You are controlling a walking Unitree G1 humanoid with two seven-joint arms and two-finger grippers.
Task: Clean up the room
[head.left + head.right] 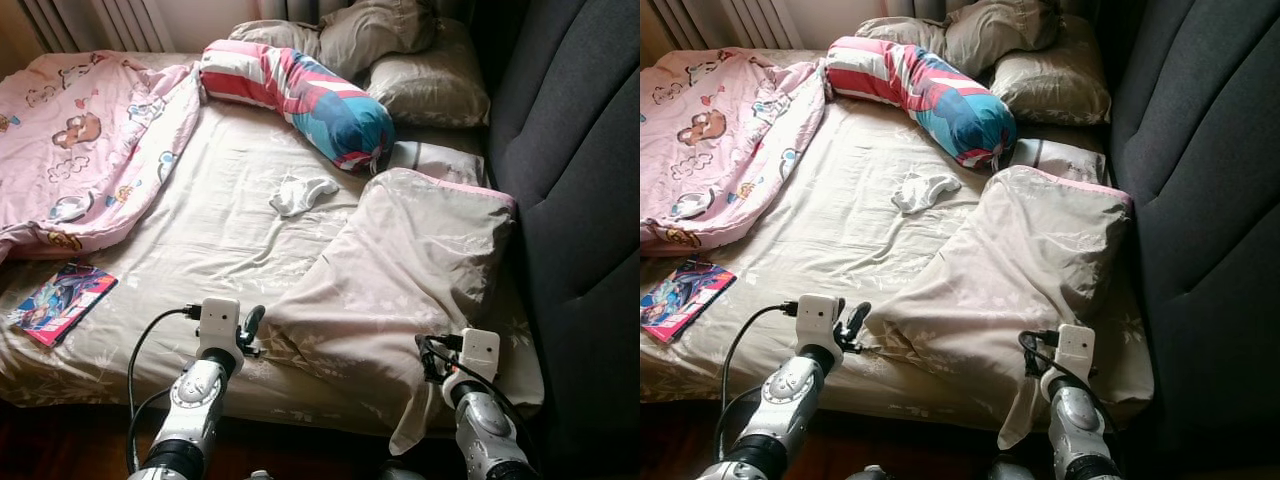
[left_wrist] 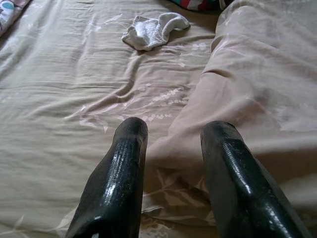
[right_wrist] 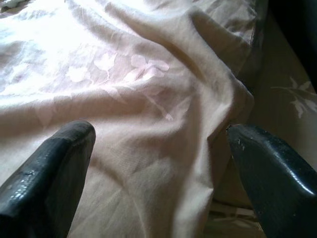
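Note:
A large beige floral cover (image 1: 420, 270) lies slanted on the bed's near right part, with one corner hanging over the front edge. My left gripper (image 2: 173, 131) is open at the cover's near left corner, its fingers (image 1: 252, 322) well above the sheet and astride the cover's edge. My right gripper (image 3: 158, 134) is open wide above the cover's near right corner, with its wrist (image 1: 478, 352) at the bed's front edge. A small white crumpled cloth (image 1: 300, 192) lies mid-bed beyond the cover.
A striped red, white and blue bolster (image 1: 310, 90) and beige pillows (image 1: 425, 85) lie at the head. A pink cartoon blanket (image 1: 90, 140) covers the far left, and a colourful book (image 1: 65, 300) lies near the front left. A dark padded headboard (image 1: 580, 150) walls the right.

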